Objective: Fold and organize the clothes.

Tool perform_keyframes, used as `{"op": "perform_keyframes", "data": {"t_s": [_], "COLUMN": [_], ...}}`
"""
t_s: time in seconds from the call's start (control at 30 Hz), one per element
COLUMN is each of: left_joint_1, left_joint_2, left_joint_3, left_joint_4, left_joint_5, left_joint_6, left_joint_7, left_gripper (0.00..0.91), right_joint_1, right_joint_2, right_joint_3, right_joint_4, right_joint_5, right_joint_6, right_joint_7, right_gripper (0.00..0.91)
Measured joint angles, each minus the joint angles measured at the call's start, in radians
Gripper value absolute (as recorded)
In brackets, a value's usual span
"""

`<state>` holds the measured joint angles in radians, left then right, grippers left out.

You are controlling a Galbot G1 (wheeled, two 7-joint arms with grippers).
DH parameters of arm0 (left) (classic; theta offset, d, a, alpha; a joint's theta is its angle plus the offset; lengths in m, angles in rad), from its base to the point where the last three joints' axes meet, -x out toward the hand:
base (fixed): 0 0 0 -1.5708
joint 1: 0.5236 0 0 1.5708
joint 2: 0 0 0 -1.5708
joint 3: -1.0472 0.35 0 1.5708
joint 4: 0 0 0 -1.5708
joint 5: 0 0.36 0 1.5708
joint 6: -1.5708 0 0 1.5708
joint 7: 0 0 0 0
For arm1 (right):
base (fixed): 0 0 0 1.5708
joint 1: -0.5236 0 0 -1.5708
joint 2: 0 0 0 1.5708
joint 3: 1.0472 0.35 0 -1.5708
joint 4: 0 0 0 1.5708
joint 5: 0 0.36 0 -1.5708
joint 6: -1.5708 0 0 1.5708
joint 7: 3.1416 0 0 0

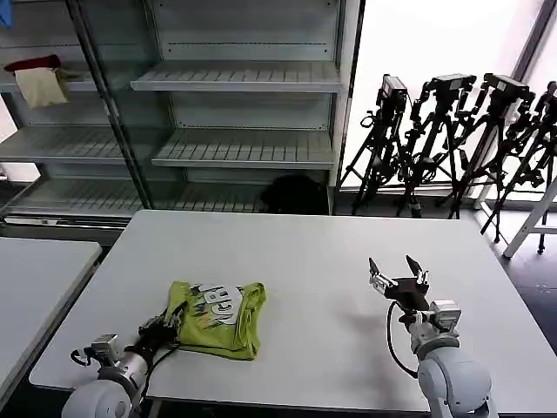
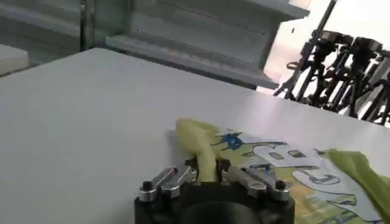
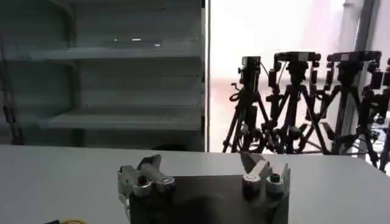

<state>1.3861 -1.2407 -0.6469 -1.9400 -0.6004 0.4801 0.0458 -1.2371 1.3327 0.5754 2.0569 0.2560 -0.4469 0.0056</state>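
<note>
The clothes are one lime-green T-shirt [image 1: 218, 318], folded into a small bundle with its white-grey print facing up, lying near the front left of the white table [image 1: 313, 252]. My left gripper [image 1: 162, 328] sits at the bundle's left edge, shut on a fold of the green fabric [image 2: 204, 159] that runs between its fingers. My right gripper [image 1: 397, 272] hovers open above the table's right part, well apart from the shirt, with nothing between its fingers [image 3: 152, 167].
Grey metal shelves [image 1: 244, 78] stand behind the table, with a red cloth [image 1: 33, 63] and a cream cloth [image 1: 42, 87] on the upper left shelf. Several camera tripods [image 1: 452, 131] stand at the back right. A second white table [image 1: 35, 287] is at the left.
</note>
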Motion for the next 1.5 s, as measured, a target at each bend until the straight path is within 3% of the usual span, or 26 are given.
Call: {"op": "perform_keyframes", "data": {"t_s": [0.6,1.23,1.5], "left_joint_1": [0.008,-0.033,-0.035], "left_joint_2": [0.065,0.312,0.352], "left_joint_3": [-0.091,-0.290,-0.311], "left_joint_4": [-0.025,0.046,0.008], "left_joint_5": [0.191,0.422,0.523], "left_joint_6": [-0.114,-0.179,-0.182], "left_joint_7": [0.043,0.136,0.160], "left_gripper": [0.000,0.000,0.010], "right_joint_1": [-0.005,-0.012,-0.027], "right_joint_2": [0.004,0.011,0.010], "right_joint_3": [0.007,0.018,0.030], "right_joint_4": [-0.011,-0.028,-0.038], "right_joint_5": [0.000,0.002,0.014], "right_joint_6": [0.006,0.026,0.035], "right_joint_7": [0.001,-0.001,-0.004], "right_gripper": [0.907,0.907,0.907]}}
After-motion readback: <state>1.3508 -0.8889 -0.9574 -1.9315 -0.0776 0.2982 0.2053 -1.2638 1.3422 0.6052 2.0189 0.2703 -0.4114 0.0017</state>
